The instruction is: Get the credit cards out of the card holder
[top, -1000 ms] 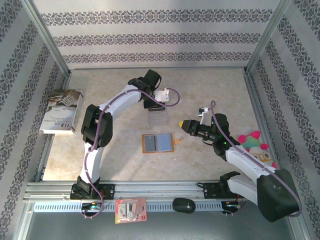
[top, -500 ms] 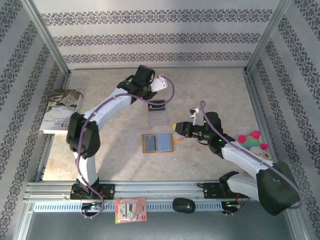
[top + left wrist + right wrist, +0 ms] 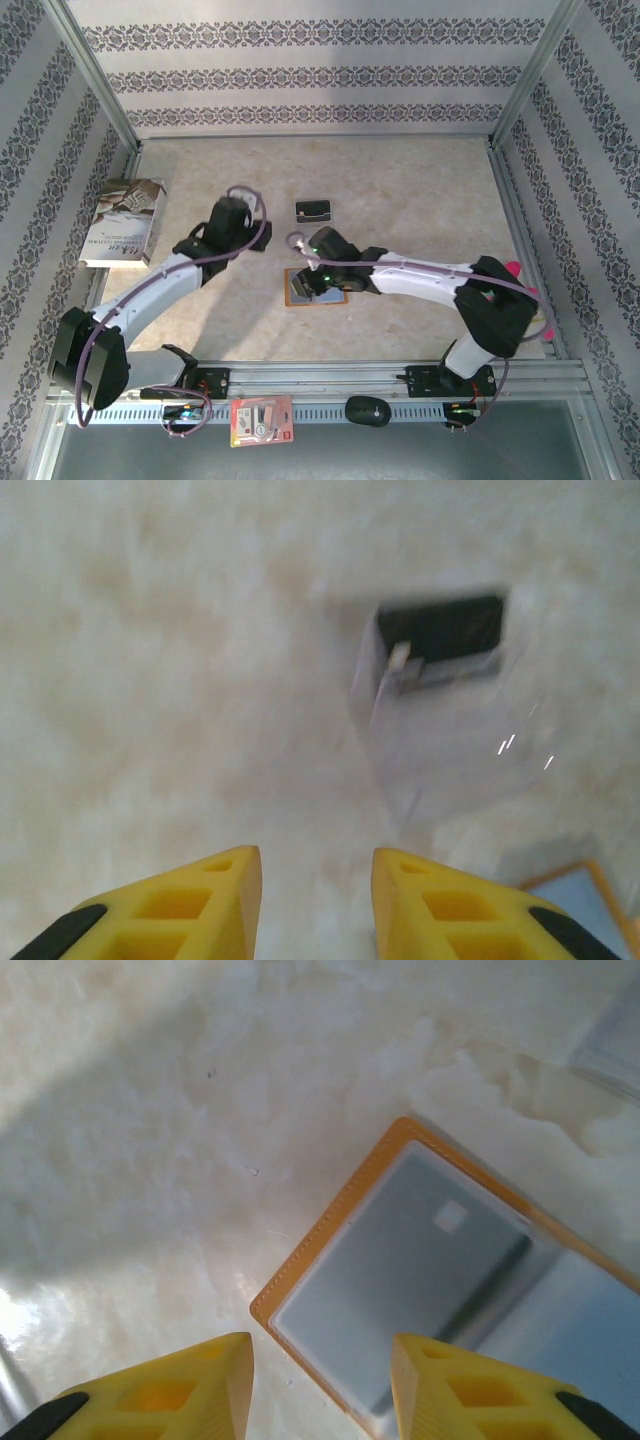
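Card holder [image 3: 298,289] open flat near the middle of the table [image 3: 420,190], with one black card [image 3: 314,209] already out of it.
The black card stands in a clear stand [image 3: 440,750] just beyond the card holder and apart from it, so at least one removal looks done. One grey-blue panel of the card holder shows a small pale square, which may be a card seated in its pocket. I cannot tell that for sure, nor how many are left. The right gripper [image 3: 322,1360] hangs low over one corner of the card holder, yellow fingers apart with nothing between them, placed as if for the next pull. The left gripper [image 3: 317,880] hovers over bare table beside the card holder, pointing toward the clear stand, fingers likewise apart and empty. By my reading the job is partway done, with the pockets left to clear.
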Action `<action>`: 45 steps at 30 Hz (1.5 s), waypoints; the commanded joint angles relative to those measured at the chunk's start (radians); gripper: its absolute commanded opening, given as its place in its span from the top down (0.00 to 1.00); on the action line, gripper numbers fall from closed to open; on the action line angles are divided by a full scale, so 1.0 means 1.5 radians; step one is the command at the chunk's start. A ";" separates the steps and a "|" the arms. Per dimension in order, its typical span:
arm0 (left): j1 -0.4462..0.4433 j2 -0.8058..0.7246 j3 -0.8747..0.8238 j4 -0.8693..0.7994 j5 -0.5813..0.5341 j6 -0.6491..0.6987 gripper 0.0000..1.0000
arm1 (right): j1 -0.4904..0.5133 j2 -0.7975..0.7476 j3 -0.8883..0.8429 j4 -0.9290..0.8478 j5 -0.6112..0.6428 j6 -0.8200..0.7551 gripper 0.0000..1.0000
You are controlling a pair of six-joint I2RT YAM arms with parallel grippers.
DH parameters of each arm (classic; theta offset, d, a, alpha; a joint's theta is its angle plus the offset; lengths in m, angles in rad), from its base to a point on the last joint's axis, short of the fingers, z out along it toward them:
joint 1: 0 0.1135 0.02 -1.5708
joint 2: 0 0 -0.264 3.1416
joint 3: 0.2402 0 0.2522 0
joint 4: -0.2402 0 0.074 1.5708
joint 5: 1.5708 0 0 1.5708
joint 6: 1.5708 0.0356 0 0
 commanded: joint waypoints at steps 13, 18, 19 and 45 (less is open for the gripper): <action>0.004 -0.199 -0.142 -0.020 -0.028 -0.142 0.64 | 0.107 0.167 0.138 -0.157 0.259 -0.127 0.55; 0.004 -0.202 -0.147 -0.021 -0.020 -0.135 0.65 | 0.112 0.190 0.146 -0.167 0.261 -0.131 0.62; 0.004 -0.202 -0.148 -0.018 -0.014 -0.135 0.65 | 0.113 0.189 0.144 -0.166 0.263 -0.127 0.66; -0.128 -0.069 -0.232 0.148 0.018 -0.238 0.73 | 0.024 0.027 -0.018 0.036 0.083 0.005 0.77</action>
